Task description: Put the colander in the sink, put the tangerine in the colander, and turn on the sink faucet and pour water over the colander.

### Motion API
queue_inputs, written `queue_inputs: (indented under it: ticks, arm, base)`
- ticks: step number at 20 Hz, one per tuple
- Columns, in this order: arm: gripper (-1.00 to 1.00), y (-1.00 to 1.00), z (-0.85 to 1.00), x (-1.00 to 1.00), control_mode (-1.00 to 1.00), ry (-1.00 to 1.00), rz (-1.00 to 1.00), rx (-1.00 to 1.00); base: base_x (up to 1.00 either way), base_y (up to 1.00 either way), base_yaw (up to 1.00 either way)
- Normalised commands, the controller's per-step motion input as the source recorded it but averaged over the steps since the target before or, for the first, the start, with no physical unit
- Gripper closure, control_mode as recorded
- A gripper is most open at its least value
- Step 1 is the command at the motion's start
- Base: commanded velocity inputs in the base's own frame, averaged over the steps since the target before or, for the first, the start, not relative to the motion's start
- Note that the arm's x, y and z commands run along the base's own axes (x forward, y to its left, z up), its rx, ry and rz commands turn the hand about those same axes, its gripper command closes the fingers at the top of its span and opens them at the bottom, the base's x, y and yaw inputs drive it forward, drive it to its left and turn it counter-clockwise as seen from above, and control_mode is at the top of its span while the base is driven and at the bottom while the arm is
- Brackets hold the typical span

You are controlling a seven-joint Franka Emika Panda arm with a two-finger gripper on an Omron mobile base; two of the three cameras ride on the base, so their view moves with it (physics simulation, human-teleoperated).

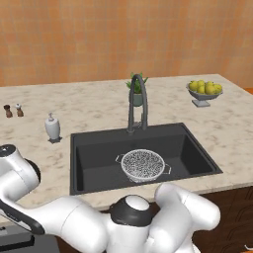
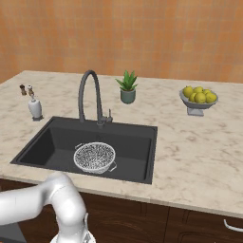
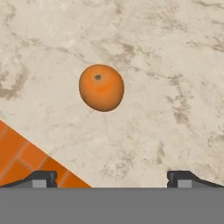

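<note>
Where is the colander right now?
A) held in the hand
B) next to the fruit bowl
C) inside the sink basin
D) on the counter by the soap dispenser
C: the colander sits on the floor of the sink, below the faucet, while the open hand hovers over the tangerine on the counter.

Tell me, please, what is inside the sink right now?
The sink holds the colander, empty in both base views. The drain cannot be seen, presumably covered by it.
</note>
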Motion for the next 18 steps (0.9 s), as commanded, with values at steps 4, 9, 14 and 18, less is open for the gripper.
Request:
queue_inputs:
  ticks: [4, 9, 14, 18]
  arm:
    - [-1.0, 0.03, -0.28, 0.18, -1.0, -0.01, -0.01, 0.01]
    - [-1.0, 0.26, -0.24, 0.08, -1.0, 0.0, 0.0, 0.04]
    - [-1.0, 0.28, -0.18, 0.23, -1.0, 0.0, 0.0, 0.02]
    - [-1.0, 0.13, -0.11, 0.13, -1.0, -0.03, -0.02, 0.0]
  base:
    - [0.0, 0.0, 0.0]
    - [0.0, 0.0, 0.0]
    - [0.0, 0.0, 0.0]
    - [0.0, 0.0, 0.0]
